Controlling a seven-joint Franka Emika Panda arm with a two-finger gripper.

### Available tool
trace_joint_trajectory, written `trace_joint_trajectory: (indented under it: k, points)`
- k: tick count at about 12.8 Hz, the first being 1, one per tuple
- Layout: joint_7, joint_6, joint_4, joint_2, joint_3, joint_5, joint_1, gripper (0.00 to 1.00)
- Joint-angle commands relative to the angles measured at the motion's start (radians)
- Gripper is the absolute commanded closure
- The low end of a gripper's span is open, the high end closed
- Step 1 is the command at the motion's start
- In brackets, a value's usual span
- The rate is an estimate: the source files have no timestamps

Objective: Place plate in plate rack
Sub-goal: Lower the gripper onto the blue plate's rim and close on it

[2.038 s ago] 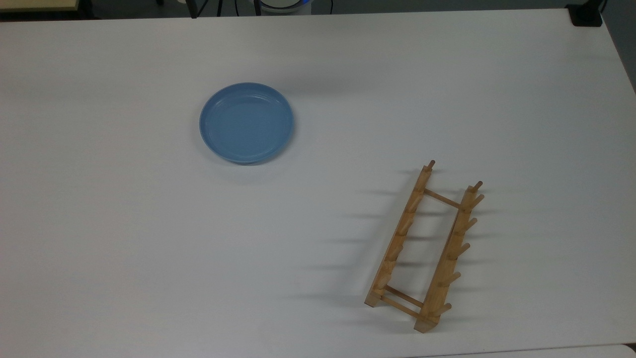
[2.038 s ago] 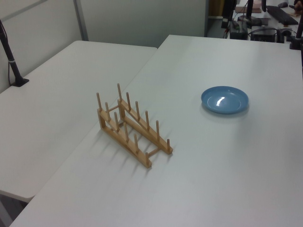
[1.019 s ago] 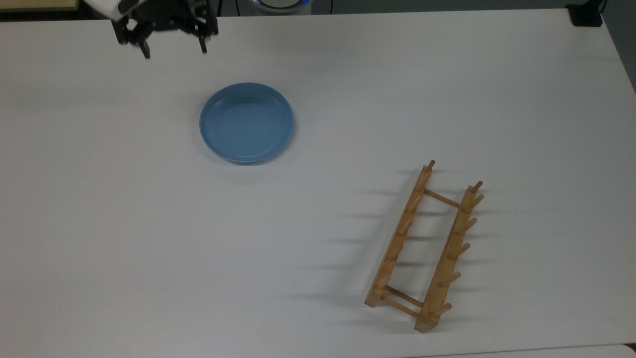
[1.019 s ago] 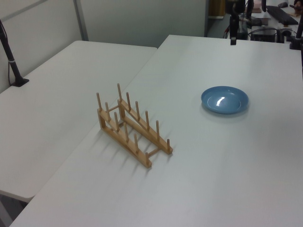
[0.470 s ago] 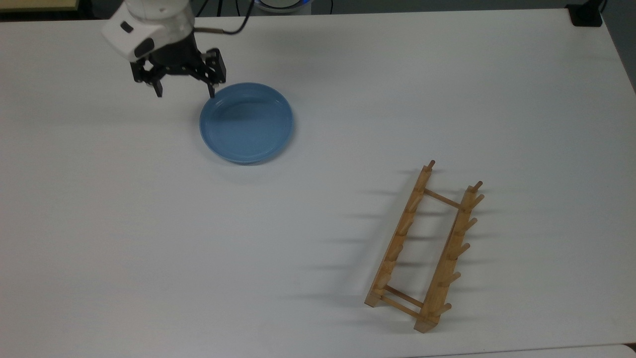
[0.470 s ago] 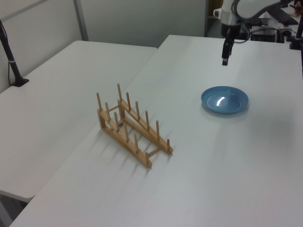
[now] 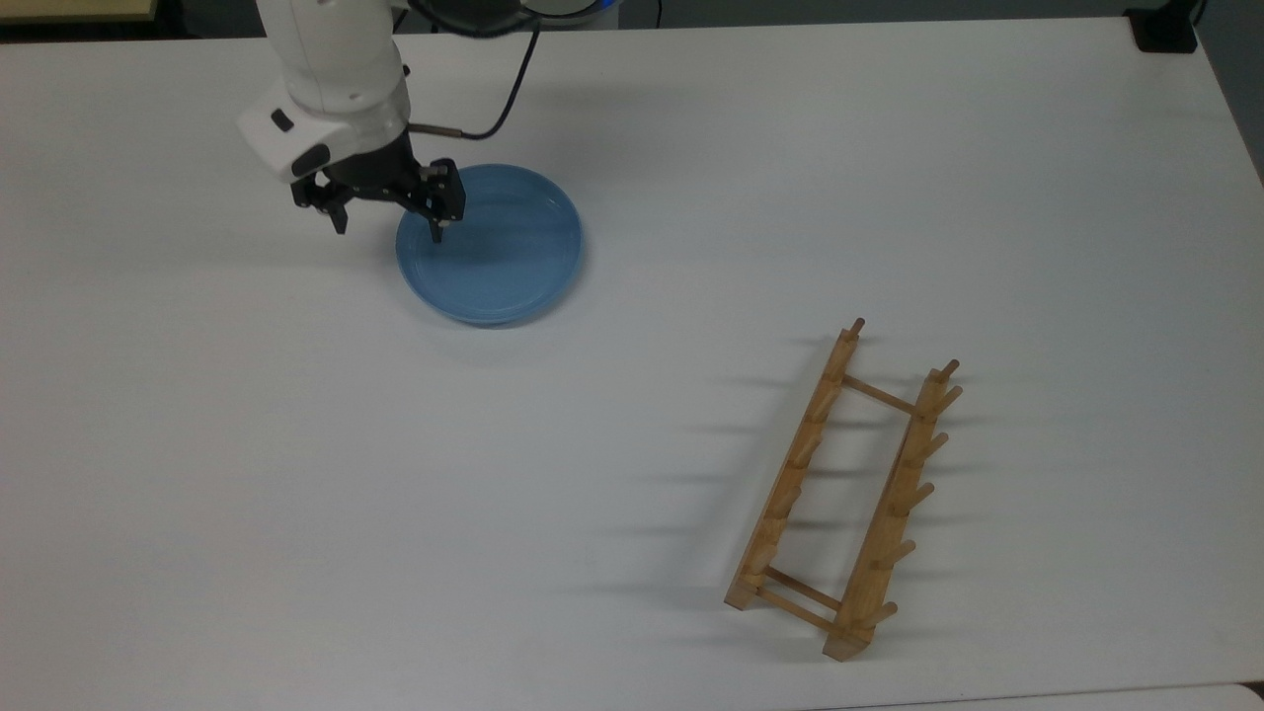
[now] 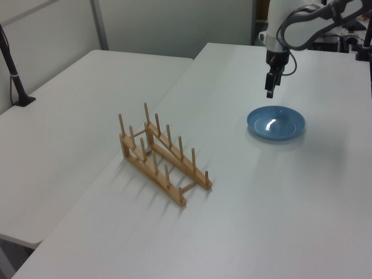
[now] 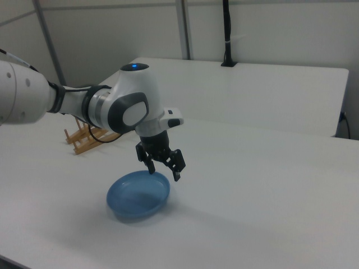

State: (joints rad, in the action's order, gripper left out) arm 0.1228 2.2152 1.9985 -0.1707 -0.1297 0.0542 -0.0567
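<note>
The light-blue plate [image 7: 504,252] lies flat on the white table [image 7: 296,474]; it also shows in the left view [image 8: 276,124] and in the right view [image 9: 137,196]. My gripper [image 7: 389,233] hangs open a little above the plate's rim on the top view's left, one finger over the plate and the other outside it. Nothing is between the fingers. In the left view the gripper [image 8: 270,93] is above the plate's far edge. The right view has the gripper [image 9: 164,174] at the plate's far-right rim. The wooden plate rack [image 7: 844,494] [image 8: 163,154] [image 9: 84,140] stands apart, holding nothing.
A second white table [image 8: 70,116] adjoins on the left view's left, with a black clamped post [image 8: 14,70] on it. A black cable [image 7: 509,99] trails from the arm across the top view's upper edge. Bare tabletop lies between plate and rack.
The arm came in from the top view's upper left and moved down and right. The open gripper now straddles the plate's rim. Plate and rack have not moved.
</note>
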Motion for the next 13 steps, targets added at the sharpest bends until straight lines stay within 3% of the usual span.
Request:
trace_joint_trajectory:
  k: [1,8,10,13]
  points:
    - [-0.051,0.066,0.013,-0.039,-0.005,-0.001,0.017,0.01]
    - [-0.117,0.147,0.011,-0.107,0.021,0.003,0.018,0.06]
    - [-0.117,0.153,0.010,-0.121,0.024,0.004,0.018,0.13]
    - [-0.117,0.153,0.008,-0.125,0.024,0.004,0.017,0.36]
